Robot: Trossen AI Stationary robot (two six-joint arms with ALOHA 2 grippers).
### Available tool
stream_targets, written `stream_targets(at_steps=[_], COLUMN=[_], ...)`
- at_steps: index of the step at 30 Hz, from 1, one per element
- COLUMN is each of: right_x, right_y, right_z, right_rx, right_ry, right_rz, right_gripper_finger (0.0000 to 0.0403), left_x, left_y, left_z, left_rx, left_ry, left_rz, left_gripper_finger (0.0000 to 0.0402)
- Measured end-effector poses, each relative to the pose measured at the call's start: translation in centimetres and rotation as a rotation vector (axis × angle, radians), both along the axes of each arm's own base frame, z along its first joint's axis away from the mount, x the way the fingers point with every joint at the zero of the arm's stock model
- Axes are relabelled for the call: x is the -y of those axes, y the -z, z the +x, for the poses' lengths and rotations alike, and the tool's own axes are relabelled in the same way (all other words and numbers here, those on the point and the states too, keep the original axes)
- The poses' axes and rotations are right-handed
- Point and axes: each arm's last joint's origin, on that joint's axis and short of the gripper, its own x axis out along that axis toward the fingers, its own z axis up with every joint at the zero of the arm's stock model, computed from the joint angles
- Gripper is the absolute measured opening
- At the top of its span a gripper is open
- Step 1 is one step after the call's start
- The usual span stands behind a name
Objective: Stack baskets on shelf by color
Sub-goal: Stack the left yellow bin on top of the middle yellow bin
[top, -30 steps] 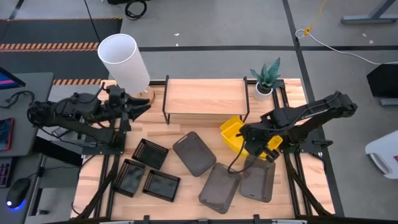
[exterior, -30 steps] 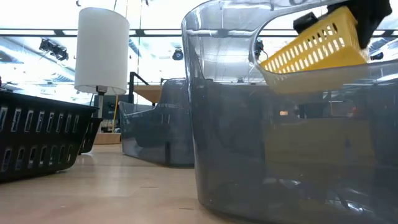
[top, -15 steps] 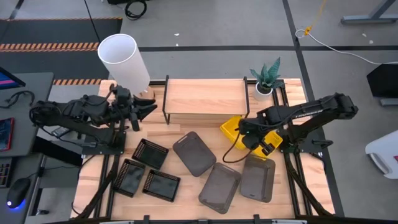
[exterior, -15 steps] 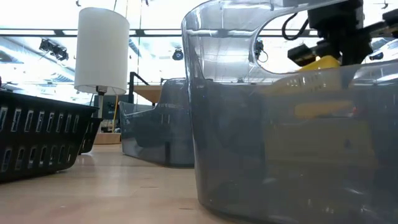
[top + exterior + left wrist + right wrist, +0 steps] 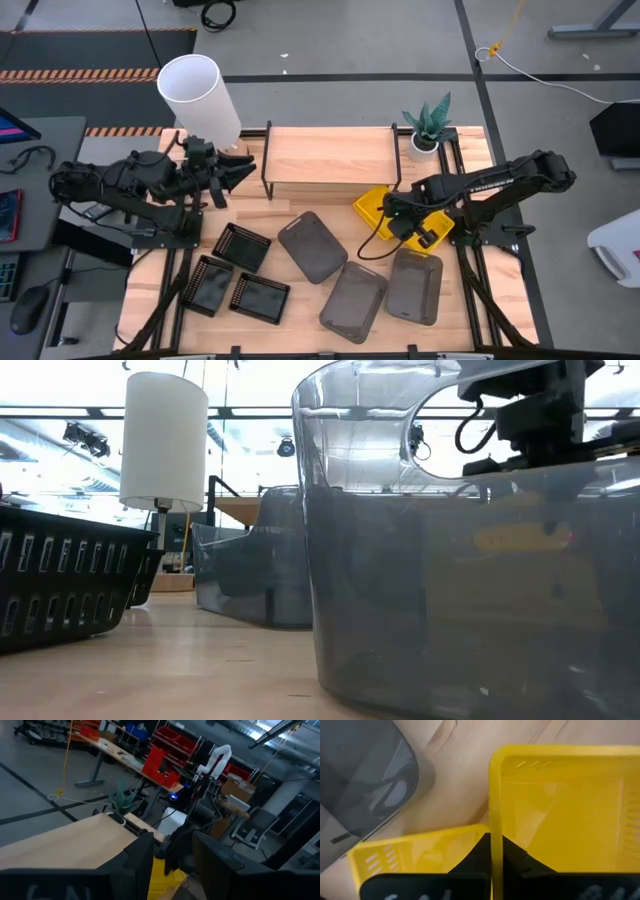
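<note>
We judge the step in hand to be gathering the yellow baskets (image 5: 375,212) into one stack at the shelf's right end, on the tabletop (image 5: 300,290) just beside the shelf (image 5: 325,155) leg. The right gripper (image 5: 492,855) is closed narrowly on the rim of the upper yellow basket (image 5: 560,815), one finger on each side of its wall, and a second yellow basket (image 5: 415,852) lies under and beside it, skewed. In the high view the right gripper (image 5: 400,213) sits low over this pile. The next move, as we read it, calls for squaring the held basket into the one beneath, then raising the stack onto the plank; the shelf top carries no basket yet. The left gripper (image 5: 222,176) waits at the shelf's left end beside the white lamp shade (image 5: 197,98), fingers spread apart and empty. Three dark grey baskets (image 5: 352,296) and three black mesh baskets (image 5: 238,272) lie loose in front. The potted plant (image 5: 428,125) near the shelf's right corner could crowd the lift.
</note>
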Motion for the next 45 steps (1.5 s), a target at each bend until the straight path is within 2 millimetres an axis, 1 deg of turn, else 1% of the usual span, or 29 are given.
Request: stream_targets(at_steps=[3,8,15,19,22,25,28,32,36,38,42,45], right_x=[-0.1,-0.2,-0.3,-0.5,-0.7,-1.1,-1.7,-2.2,-2.4,-2.5,-2.8,-2.9], right_y=[-0.1,-0.2,-0.2,-0.2,-0.2,-0.2,-0.2,-0.2,-0.3,-0.3,-0.4,-0.4], right_z=[0.5,0.7,0.7,0.6,0.5,0.5,0.5,0.4,0.4,0.5,0.7,0.8], right_rx=[0.052,0.074,0.059,0.043,0.044,0.056,0.073,0.084,0.092,0.099,0.134,0.145], right_ry=[-0.003,0.046,0.127,0.211,0.250,0.242,0.190,0.126,0.116,0.117,0.114,0.109], right_rz=[0.006,0.019,0.042,0.061,0.031,-0.005,-0.039,-0.083,-0.087,-0.090,-0.090,-0.088], right_gripper_finger=[0.0026,0.0040,0.0087,0.0116,0.0126,0.0120,0.0101,0.0059,0.0011,0.0008,0.0019,0.0016], left_x=[0.0,0.1,0.1,0.1,0.1,0.1,0.1,0.1,0.1,0.1,0.1,0.1], left_y=[-0.2,-0.3,-0.3,-0.3,-0.3,-0.3,-0.3,-0.3,-0.3,-0.3,-0.3,-0.3], left_z=[0.0,0.0,0.0,0.0,0.0,0.0,0.0,0.0,0.0,0.0,0.0,0.0], left_rx=[0.025,0.030,0.030,0.027,0.019,0.017,0.017,0.017,0.016,0.017,0.017,0.017], left_ry=[0.000,0.021,0.030,0.030,0.030,0.030,0.030,0.030,0.030,0.030,0.030,0.030], left_rz=[-0.005,-0.005,-0.005,0.001,0.022,0.028,0.029,0.029,0.029,0.029,0.029,0.028], left_gripper_finger=[0.0142,0.0142,0.0142,0.0142,0.0142,0.0142,0.0142,0.0142,0.0142,0.0142,0.0142,0.0142])
